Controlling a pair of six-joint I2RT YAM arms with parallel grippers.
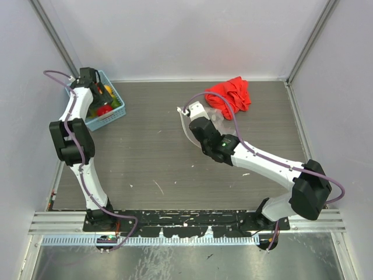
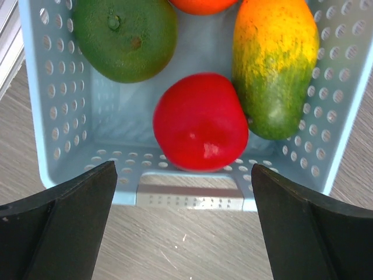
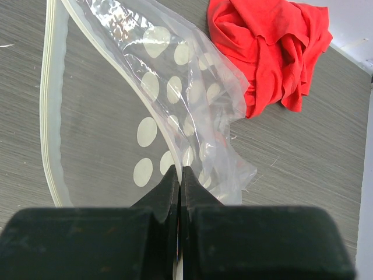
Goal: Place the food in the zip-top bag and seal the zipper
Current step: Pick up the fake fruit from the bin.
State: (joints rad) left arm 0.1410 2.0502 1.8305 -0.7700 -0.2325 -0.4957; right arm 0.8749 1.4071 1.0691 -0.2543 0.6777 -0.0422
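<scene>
The food lies in a light blue basket [image 2: 76,151]: a red fruit [image 2: 201,122], a green one [image 2: 125,38], a yellow-green one [image 2: 277,64] and an orange one [image 2: 204,4]. My left gripper [image 2: 185,233] hangs open over the basket, just inside its near wall, nothing between its fingers [image 2: 58,227]. From above, it [image 1: 98,92] is over the basket [image 1: 113,118]. The clear dotted zip-top bag [image 3: 175,87] lies mid-table [image 1: 187,127]. My right gripper [image 3: 179,175] is shut on the raised lip of its zipper [image 3: 137,81], holding the mouth apart; the other lip [image 3: 49,128] bows out in the air.
A crumpled red cloth [image 1: 230,96] lies just behind the bag, also in the right wrist view [image 3: 274,52]. The basket sits in the back left corner against the side wall. Grey wood-grain tabletop [image 1: 145,157] spreads between basket and bag.
</scene>
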